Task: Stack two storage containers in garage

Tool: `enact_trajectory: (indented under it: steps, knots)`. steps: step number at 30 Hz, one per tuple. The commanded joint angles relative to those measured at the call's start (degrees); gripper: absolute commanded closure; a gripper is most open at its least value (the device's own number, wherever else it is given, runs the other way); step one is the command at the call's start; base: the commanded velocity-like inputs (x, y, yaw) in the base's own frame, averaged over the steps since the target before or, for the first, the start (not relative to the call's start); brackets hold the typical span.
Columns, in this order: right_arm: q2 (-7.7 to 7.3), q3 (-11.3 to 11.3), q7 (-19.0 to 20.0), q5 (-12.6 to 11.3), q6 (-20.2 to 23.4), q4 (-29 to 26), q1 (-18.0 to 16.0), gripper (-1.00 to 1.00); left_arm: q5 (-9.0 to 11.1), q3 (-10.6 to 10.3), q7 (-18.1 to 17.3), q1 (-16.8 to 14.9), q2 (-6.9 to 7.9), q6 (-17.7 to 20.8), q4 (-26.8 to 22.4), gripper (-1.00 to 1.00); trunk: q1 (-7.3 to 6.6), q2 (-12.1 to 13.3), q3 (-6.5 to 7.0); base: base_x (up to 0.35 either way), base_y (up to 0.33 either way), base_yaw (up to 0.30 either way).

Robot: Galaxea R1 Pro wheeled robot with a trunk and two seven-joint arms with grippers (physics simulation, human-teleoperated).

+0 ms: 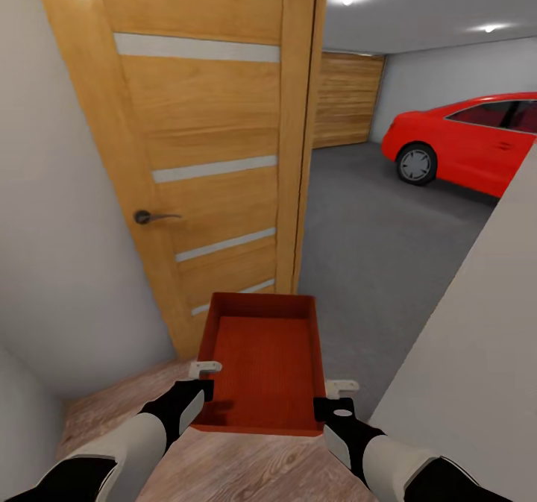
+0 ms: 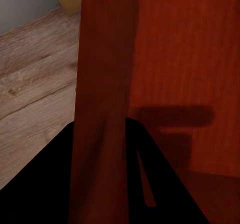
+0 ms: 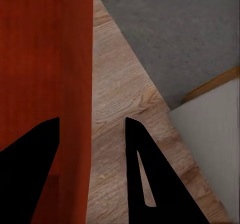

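You're carrying one orange-red lidless plastic bin (image 1: pixel 262 364) at 12 o'clock, held off the wood-plank floor (image 1: pixel 224 465). Your left gripper (image 1: pixel 203 377) is clamped over its left wall, and your right gripper (image 1: pixel 339 396) straddles its right wall, fingers apart around it. It's the transport step: the open wooden door (image 1: pixel 201 151) sits at 11 o'clock, the grey concrete garage floor (image 1: pixel 373 256) at 1. Next, I'd judge, drive through, keeping off the doorframe.

You are not looking at any readable text, label, brand, number or sign in these views. The wooden door (image 1: pixel 201 166) at eleven o'clock is showing plain glass slits only, the red car (image 1: pixel 470 140) at two o'clock is showing no legible plate or badge, and the storage container (image 1: pixel 265 360) is carrying no marking.
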Motion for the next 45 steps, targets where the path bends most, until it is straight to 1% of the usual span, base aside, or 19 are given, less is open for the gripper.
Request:
enact_trajectory:
  steps: [1,30,41,45]
  knots:
    - [0.04,-0.4,-0.1,0.3,-0.9,-0.1,-0.1,1.00,0.4,-0.3,0.4,0.0,0.02,0.4,0.1,1.00,0.03,-0.1,-0.10,0.000,0.000,-0.120]
    - [-0.05,-0.5,-0.1,0.3,-0.9,-0.1,-0.1,1.00,0.5,-0.3,0.4,0.0,-0.03,0.4,0.1,1.00,0.03,-0.1,-0.07,0.000,0.003,-0.007]
    - [-0.05,-0.5,-0.1,0.3,-0.9,-0.1,-0.1,1.00,0.5,-0.3,0.4,0.0,-0.07,0.5,0.2,1.00,0.03,-0.1,-0.07,0.000,0.290,0.000]
    - [0.02,-0.5,-0.1,0.3,-0.9,-0.1,-0.1,1.00,0.5,-0.3,0.4,0.0,-0.07,0.4,0.1,1.00,0.03,-0.1,-0.07,0.000,0.201,-0.129]
